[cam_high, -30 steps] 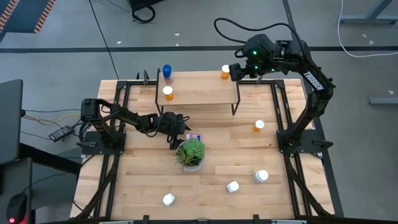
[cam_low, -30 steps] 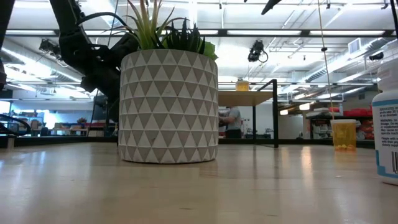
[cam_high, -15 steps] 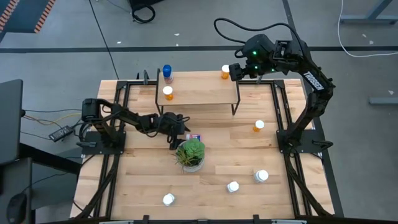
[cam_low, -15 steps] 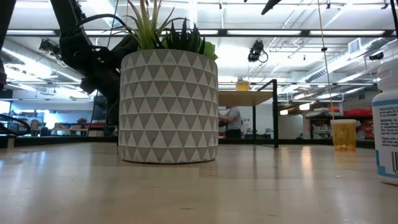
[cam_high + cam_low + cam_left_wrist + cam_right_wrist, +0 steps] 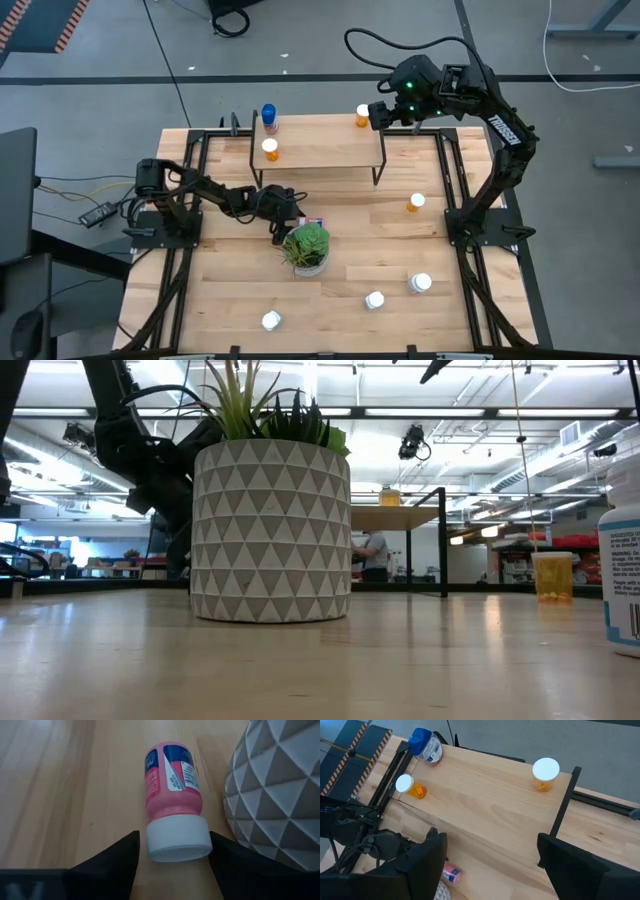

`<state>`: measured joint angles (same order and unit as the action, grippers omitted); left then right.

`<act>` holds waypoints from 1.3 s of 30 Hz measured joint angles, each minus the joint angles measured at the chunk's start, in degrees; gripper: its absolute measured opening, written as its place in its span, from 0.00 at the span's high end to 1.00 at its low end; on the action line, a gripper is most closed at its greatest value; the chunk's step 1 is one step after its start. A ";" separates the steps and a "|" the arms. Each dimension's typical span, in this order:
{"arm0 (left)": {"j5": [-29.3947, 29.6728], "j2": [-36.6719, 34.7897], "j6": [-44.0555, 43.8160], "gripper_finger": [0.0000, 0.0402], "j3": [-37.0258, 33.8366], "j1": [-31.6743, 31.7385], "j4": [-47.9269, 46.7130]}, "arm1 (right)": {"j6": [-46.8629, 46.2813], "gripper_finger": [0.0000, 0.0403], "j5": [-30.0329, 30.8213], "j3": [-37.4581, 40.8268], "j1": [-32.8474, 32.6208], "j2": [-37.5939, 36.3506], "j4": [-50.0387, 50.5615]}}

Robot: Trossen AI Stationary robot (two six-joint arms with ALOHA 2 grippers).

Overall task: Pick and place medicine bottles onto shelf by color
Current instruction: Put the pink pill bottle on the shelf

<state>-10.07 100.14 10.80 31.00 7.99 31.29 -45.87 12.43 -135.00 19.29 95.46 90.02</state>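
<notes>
Left gripper (image 5: 291, 212) has been nudged toward the plant pot (image 5: 306, 250), fingers narrowed around the pink bottle (image 5: 173, 802); right arm unchanged.
Pink bottle is seen lying on its side mid-table, white cap between the left fingers (image 5: 107, 862), small gaps both sides, not yet clamped; the pot sits just beside it, crowding one finger. Right gripper (image 5: 377, 115) is held spread wide, empty, over the shelf's (image 5: 330, 145) right end. Blue bottle (image 5: 268, 117) and two orange bottles (image 5: 270, 150) are standing on the shelf.
</notes>
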 joint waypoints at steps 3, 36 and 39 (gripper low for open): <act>0.00 0.00 -0.01 0.44 0.00 0.02 0.29 | -0.01 0.21 -0.01 0.00 0.00 0.00 0.00; 5.86 -30.94 -7.00 0.52 10.22 0.06 -39.28 | -4.99 0.21 6.85 0.02 -11.19 1.20 -3.56; 7.76 -31.76 -5.46 0.52 15.30 0.43 -43.85 | -4.98 0.21 7.03 0.05 -13.82 2.62 -7.26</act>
<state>-2.31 68.38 5.35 46.30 8.42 -12.55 -50.85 19.45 -134.95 5.47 98.08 82.75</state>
